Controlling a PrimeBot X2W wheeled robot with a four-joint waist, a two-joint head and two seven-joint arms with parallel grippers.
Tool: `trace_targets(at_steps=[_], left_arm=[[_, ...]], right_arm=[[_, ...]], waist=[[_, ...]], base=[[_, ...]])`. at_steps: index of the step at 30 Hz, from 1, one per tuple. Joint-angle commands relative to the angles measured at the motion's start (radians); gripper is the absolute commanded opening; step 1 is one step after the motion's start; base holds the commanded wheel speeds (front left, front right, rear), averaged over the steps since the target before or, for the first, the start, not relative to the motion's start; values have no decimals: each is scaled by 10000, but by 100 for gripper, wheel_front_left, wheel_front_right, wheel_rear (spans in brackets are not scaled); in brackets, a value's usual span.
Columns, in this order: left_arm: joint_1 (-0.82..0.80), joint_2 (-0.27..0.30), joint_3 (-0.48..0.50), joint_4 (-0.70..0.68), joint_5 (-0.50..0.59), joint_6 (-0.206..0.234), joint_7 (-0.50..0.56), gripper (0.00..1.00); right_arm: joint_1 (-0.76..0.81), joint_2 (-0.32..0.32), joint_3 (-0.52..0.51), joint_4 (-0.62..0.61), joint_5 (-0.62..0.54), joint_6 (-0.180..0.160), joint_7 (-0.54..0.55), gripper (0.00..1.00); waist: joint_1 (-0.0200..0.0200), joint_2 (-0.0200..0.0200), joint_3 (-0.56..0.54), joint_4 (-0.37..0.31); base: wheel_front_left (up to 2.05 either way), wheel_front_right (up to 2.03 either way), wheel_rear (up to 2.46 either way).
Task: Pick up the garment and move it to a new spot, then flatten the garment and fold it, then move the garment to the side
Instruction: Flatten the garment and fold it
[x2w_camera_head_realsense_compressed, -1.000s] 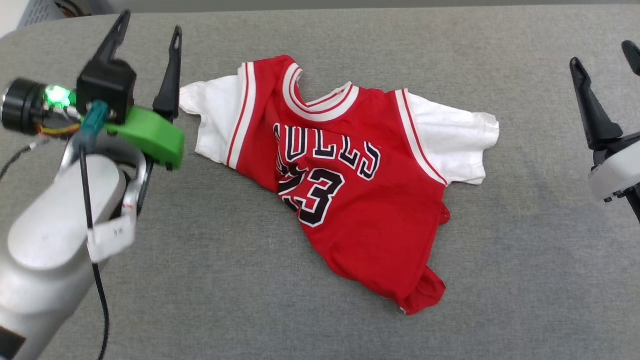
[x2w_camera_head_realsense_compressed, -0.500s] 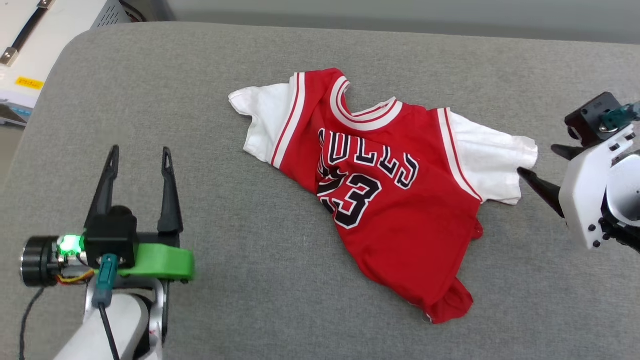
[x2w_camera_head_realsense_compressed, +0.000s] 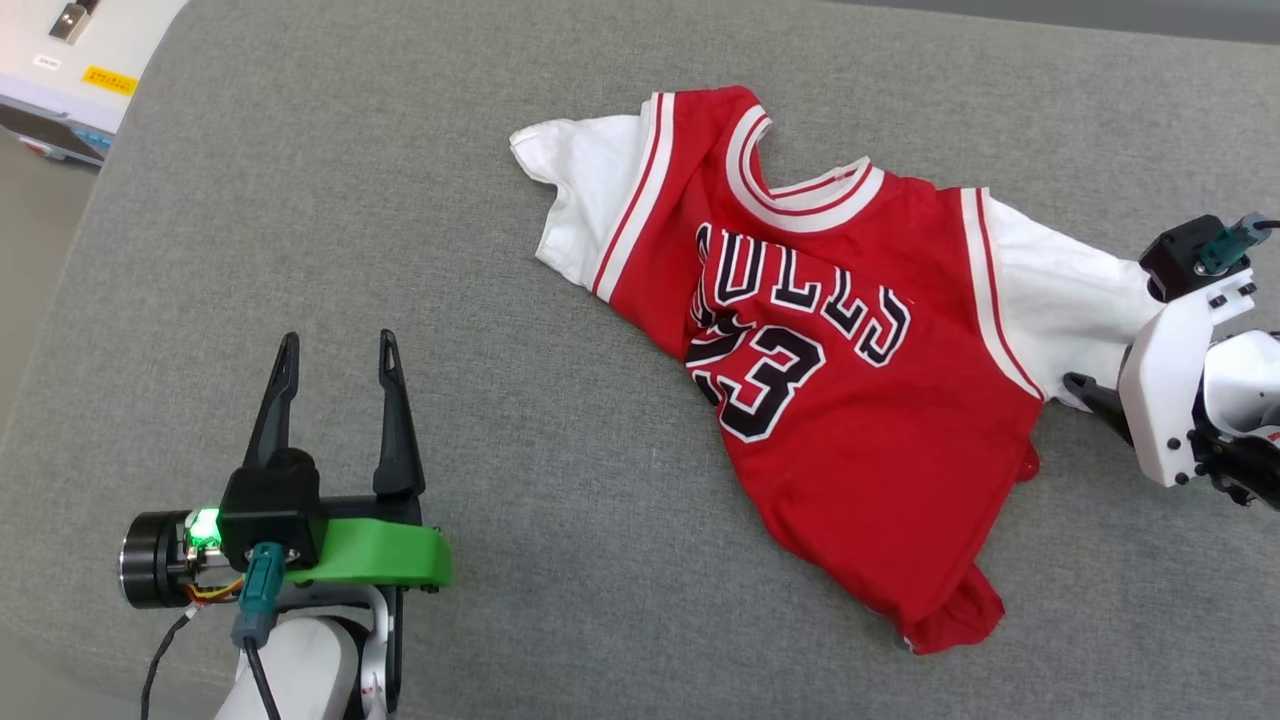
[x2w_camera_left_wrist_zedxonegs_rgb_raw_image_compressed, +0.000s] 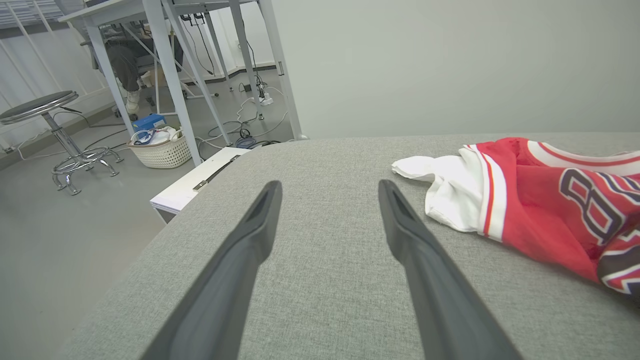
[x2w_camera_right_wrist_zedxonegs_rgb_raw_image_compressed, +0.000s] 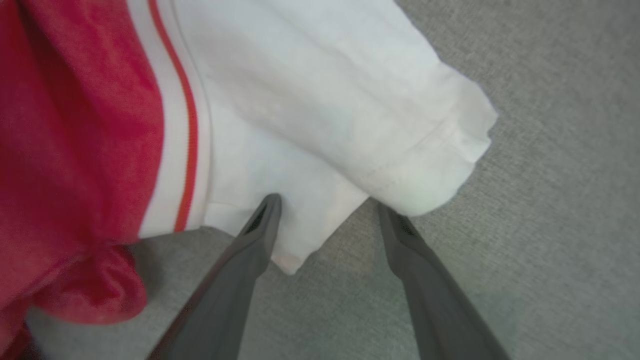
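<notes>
The garment (x2w_camera_head_realsense_compressed: 850, 420) lies face up on the grey desk (x2w_camera_head_realsense_compressed: 400, 200), rumpled rather than flat. Its long axis runs slantwise, with the collar (x2w_camera_head_realsense_compressed: 800, 190) at the far side, the hem (x2w_camera_head_realsense_compressed: 950, 620) bunched at the near right, and the two white sleeves spread to my left and right. The right sleeve (x2w_camera_head_realsense_compressed: 1070, 300) is the part that matters. In the right wrist view my right fingers (x2w_camera_right_wrist_zedxonegs_rgb_raw_image_compressed: 260, 235) stand wide apart and empty at its cuff, pointing into the cloth from the sleeve's lower edge. One tip is over white fabric near the underarm, the other just beside the cuff's corner over bare desk. Part of the sleeve's edge lies between them, but I cannot tell whether either tip touches cloth or hovers above it. My left fingers (x2w_camera_head_realsense_compressed: 392, 400), equally wide and holding nothing, sit well apart from the garment at its near left, with the left sleeve (x2w_camera_head_realsense_compressed: 585, 200) off to their right rather than ahead. The right arm is plainly the nearer one. I judge the coming move to be a close on that right sleeve, and it turns on getting a finger under the edge, or the pinch may catch only the top layer.
</notes>
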Motion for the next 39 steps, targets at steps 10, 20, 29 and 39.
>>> trace_targets(at_steps=[10, 20, 29, 39], left_arm=[[191, -905, 887, 293, 948, -911, -58, 100], [1020, -1219, 1462, 411, 1456, -1365, -59, 100], [1350, -1387, 1629, 418, 1713, -1666, -59, 100], [1456, -1284, 1988, 521, 1868, -2050, -59, 100]], right_arm=[[349, 336, 878, 954, 455, -4, -1361, 0], [2420, -559, -620, -925, 871, -4, -3223, 0], [4816, -564, -2808, -1143, 976, -4, -2778, 0], [6267, 977, -5060, -2001, -597, -4, -4530, 100]], waist=[[1, 0, 44, 49], [1, 0, -997, -570], [1, 0, -1307, -746], [1, 0, -1871, -941]], base=[[0, 0, 0], [0, 0, 0], [0, 0, 0], [0, 0, 0]])
